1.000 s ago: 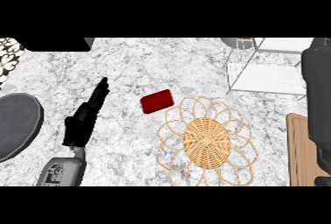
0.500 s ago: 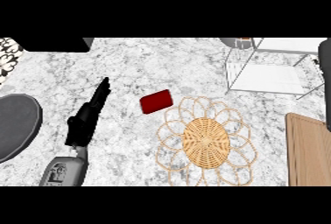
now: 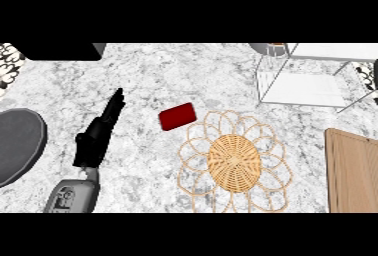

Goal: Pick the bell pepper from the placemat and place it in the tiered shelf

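Note:
The red bell pepper (image 3: 177, 116) lies on the marble counter at the upper left rim of the woven placemat (image 3: 235, 162), not on its middle. The white wire tiered shelf (image 3: 306, 80) stands at the back right with nothing visible on its tiers. My left hand (image 3: 98, 134) rests on the counter left of the pepper, fingers straight and pointing away, holding nothing and about a hand's width from the pepper. My right hand shows nowhere in the view.
A wooden board (image 3: 356, 170) lies at the right edge. A dark grey round plate (image 3: 16, 145) sits at the left edge, a black block (image 3: 59, 51) at the back left. Patterned things peek in at the left edge (image 3: 6, 65) and the right edge (image 3: 368, 76).
My right forearm, seen at the right edge beside the shelf a second ago, has drawn out of view. The left hand and the pepper have not moved.

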`<state>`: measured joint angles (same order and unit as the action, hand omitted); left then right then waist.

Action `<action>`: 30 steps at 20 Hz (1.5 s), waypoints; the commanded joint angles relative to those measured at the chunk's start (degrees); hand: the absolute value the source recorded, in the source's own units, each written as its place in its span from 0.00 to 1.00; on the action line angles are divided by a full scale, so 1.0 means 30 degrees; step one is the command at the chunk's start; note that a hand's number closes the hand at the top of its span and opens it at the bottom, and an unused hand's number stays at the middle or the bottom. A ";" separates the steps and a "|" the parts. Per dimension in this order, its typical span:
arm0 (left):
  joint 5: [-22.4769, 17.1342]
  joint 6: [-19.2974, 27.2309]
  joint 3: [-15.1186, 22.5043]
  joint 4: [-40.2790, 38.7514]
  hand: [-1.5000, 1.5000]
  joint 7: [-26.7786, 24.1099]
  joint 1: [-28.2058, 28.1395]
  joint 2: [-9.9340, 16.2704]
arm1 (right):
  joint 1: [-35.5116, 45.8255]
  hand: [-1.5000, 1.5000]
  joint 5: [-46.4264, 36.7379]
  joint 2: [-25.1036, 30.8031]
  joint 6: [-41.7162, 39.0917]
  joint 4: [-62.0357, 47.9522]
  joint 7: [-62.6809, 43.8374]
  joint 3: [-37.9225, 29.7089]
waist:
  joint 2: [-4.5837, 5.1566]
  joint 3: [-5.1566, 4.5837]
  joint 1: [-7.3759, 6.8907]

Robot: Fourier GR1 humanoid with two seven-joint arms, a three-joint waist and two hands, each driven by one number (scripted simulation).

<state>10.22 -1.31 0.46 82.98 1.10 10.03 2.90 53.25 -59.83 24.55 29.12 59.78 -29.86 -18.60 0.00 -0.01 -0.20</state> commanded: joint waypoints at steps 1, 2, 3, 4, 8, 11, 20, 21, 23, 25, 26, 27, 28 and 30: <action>-0.0030 -0.0173 -0.0039 0.0411 0.50 0.0631 0.0012 0.0216 | -0.1031 0.00 0.1354 -0.0758 0.0445 0.1988 -0.0096 -0.0232 | -0.0043 0.0005 0.0078; 0.0010 0.0018 -0.0493 -0.1076 0.50 -0.0528 0.0381 0.0318 | 0.0025 0.00 0.1530 -0.0654 0.0612 0.1336 -0.0269 -0.0453 | 0.0011 -0.0001 0.0039; 0.0346 0.0277 0.0435 0.1131 0.50 0.0762 -0.0437 -0.0204 | -0.0298 0.00 0.2379 -0.0502 0.0379 0.1644 0.0222 -0.0713 | -0.0036 0.0009 -0.0033; 0.0334 0.0271 0.0134 -0.0619 0.50 0.0004 0.0418 -0.0200 | -0.0397 0.00 0.2527 -0.0445 -0.0796 0.2736 -0.0480 -0.0418 | -0.0033 -0.0001 0.0132; 0.0243 -0.0087 0.0627 0.0903 0.50 -0.0027 -0.1049 -0.0224 | -0.0100 0.00 0.4786 0.0499 -0.1503 0.2321 0.1232 -0.1011 | -0.0012 0.0008 -0.0051; -0.0394 -0.0562 -0.0397 -0.0516 0.50 -0.0360 0.0120 0.0375 | 0.0128 0.00 0.4672 0.0141 -0.2403 0.3940 -0.0604 -0.0367 | -0.0024 -0.0005 0.0070; -0.0108 -0.0068 -0.0231 -0.0477 0.50 0.0064 0.0376 0.0017 | 0.1048 0.00 0.6771 0.1915 -0.0268 0.5990 -0.1950 -0.3863 | -0.0058 -0.0001 0.0212; 0.0293 0.0527 -0.0111 -0.0503 0.50 0.0368 0.0503 -0.0273 | 0.0497 0.00 0.6773 0.2006 -0.1039 0.7548 -0.3115 -0.3789 | -0.0125 -0.0004 0.0388; -0.0818 -0.0878 -0.0594 0.1398 0.50 0.1654 -0.0121 0.0774 | -0.0644 0.00 0.7369 0.3026 -0.2082 0.8615 -0.3917 -0.4773 | -0.0192 0.0009 0.0319; -0.0176 -0.0087 -0.0205 -0.0200 0.50 -0.0356 -0.0689 -0.0016 | -0.1563 0.00 0.7904 0.3849 -0.3231 0.9400 -0.5034 -0.5608 | -0.0138 -0.0002 0.0479; -0.0259 -0.0012 -0.0339 -0.0266 0.50 -0.0134 -0.0237 -0.0046 | -0.1781 0.00 0.8248 0.4252 -0.4034 1.0307 -0.6012 -0.6003 | -0.0172 -0.0005 0.0609; -0.0058 0.0155 -0.0225 0.0646 0.50 0.1077 -0.0367 0.0041 | -0.2413 0.00 0.8644 0.4241 -0.5013 1.0951 -0.7229 -0.6418 | -0.0275 0.0006 0.0736; 0.0216 0.0412 -0.0042 -0.0313 0.50 -0.0201 -0.0190 -0.0290 | -0.2788 0.00 0.9458 0.5427 -0.6140 0.9906 -0.6738 -0.7166 | -0.0170 0.0004 0.0784; 0.0268 0.0195 -0.0150 0.0011 0.50 -0.0495 -0.0953 0.0180 | -0.4466 0.00 1.0924 0.5971 -0.7653 1.0905 -0.6957 -0.8540 | -0.0214 0.0018 0.0830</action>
<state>10.04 -1.17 -0.33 82.72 0.89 8.74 3.08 45.71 -32.97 37.90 14.17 89.03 -47.52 -38.20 -0.53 -0.01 1.68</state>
